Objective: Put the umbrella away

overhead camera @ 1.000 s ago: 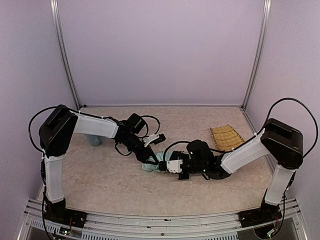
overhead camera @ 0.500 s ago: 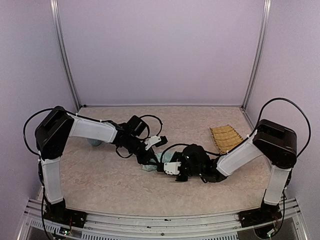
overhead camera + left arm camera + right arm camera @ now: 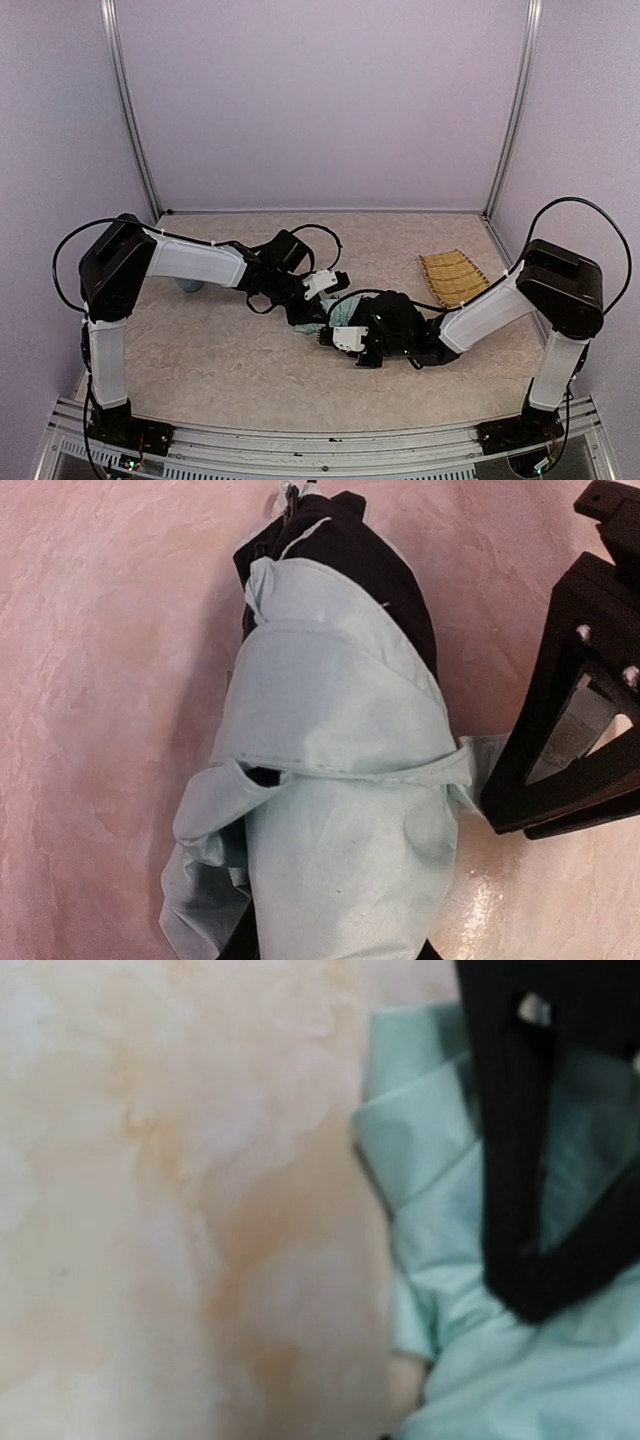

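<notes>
The umbrella (image 3: pixel 341 312) lies folded on the table's middle, a bundle of pale mint fabric with black underside. It fills the left wrist view (image 3: pixel 340 810), running down between my left jaws, which the fabric mostly hides. My left gripper (image 3: pixel 322 298) holds it from the left. My right gripper (image 3: pixel 346 336) sits just right of the bundle; one of its black fingers (image 3: pixel 585 720) shows beside the fabric, apart from the other, holding nothing. The right wrist view shows mint fabric (image 3: pixel 500 1360) and a black finger (image 3: pixel 540 1210) over it. Shaft, handle and strap are hidden.
A woven straw tray (image 3: pixel 452 275) lies at the back right. A light blue cup (image 3: pixel 189 283) stands at the left, partly behind my left arm. Black cables loop over both wrists. Lilac walls close in three sides.
My left gripper has moved right with the umbrella bundle. My right gripper has stayed close against it, shifting slightly.
</notes>
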Available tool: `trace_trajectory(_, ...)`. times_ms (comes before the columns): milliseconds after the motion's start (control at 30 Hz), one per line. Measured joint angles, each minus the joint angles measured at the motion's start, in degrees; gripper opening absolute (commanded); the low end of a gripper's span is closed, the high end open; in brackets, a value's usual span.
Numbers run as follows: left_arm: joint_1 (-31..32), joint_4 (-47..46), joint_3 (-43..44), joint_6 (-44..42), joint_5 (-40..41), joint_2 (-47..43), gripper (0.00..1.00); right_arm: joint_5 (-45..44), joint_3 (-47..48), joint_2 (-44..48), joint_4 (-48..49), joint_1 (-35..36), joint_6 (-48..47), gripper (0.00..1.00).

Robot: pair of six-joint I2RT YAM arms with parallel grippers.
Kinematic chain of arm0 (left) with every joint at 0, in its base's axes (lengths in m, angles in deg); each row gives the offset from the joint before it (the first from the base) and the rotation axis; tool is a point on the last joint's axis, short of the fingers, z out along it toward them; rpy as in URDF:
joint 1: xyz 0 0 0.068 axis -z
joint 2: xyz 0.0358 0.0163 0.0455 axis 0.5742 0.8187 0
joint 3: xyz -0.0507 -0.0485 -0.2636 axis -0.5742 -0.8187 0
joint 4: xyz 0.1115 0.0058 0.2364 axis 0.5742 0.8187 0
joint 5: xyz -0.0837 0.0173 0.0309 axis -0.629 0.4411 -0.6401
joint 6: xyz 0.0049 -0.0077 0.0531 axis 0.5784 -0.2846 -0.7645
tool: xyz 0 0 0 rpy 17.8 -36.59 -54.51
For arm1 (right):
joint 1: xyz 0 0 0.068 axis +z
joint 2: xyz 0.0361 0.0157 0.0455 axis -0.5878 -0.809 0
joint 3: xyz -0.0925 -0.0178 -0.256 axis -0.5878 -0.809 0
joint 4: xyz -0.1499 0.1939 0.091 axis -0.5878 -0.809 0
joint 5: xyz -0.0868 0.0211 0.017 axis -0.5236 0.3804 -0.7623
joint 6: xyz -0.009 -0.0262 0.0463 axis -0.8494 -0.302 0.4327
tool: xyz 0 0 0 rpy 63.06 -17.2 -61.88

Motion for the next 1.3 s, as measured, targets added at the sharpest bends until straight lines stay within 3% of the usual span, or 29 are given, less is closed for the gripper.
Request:
trace_trajectory(167, 0.3, 0.0, 1.0, -0.6, 2.2, 0.5, 0.0, 2.4, -1.5, 3.3, -4.0, 0.2, 1.9, 0.33)
trace_trajectory(767, 0.5, -0.1, 2.6, -1.5, 4.7, 1.6, 0.0, 14.7, -7.0, 21.7, -13.7, 0.0, 15.6, 0.37)
trace_trajectory(867, 0.5, -0.1, 2.6, -1.6, 4.7, 1.6, 0.0, 17.8, -7.6, 25.6, -13.1, -4.7, 21.2, 0.41)
trace_trajectory(1033, 0.5, -0.1, 2.6, -1.7, 4.7, 1.6, 0.0, 23.2, -8.3, 28.1, -8.3, -18.3, 34.2, 0.46)
trace_trajectory(1300, 0.5, -0.1, 2.6, -1.7, 4.9, 1.6, 0.0, 33.4, 0.7, 14.3, -10.1, -24.9, 47.9, 0.43)
